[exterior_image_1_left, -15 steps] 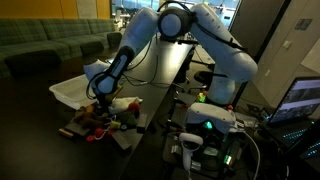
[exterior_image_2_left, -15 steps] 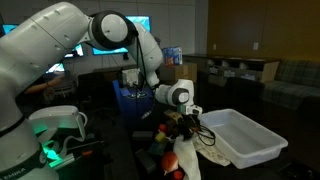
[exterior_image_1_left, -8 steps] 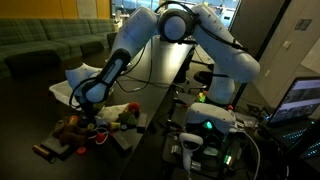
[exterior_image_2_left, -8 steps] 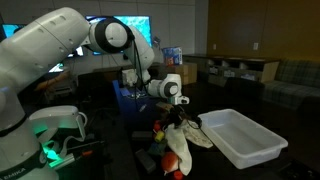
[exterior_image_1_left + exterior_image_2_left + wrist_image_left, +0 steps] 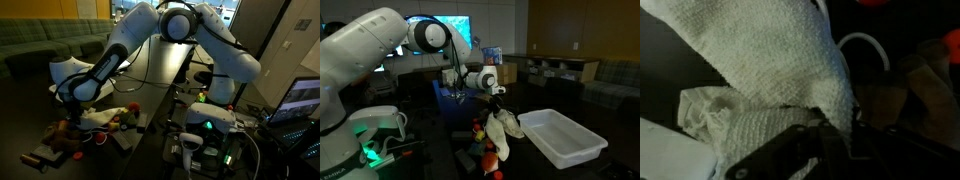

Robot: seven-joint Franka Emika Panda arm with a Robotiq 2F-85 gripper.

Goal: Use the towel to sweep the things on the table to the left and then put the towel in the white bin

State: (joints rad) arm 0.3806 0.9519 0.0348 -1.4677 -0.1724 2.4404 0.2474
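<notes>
My gripper is shut on a white towel, which hangs from it over a heap of small toys on the dark table. In the other exterior view the gripper is near the middle, with the towel hanging below it and toys below it. The white bin stands beside the towel, open and empty. The wrist view shows the towel filling much of the frame's left half, pinched between my dark fingers.
The robot's base with a green light stands close by and also shows in an exterior view. A laptop stands off the table, at the far right of an exterior view. The table top shines blue behind the arm. Sofas line the background.
My gripper has moved along the table with the towel and risen a little. The towel now hangs more freely. The toys have shifted along with the sweep.
</notes>
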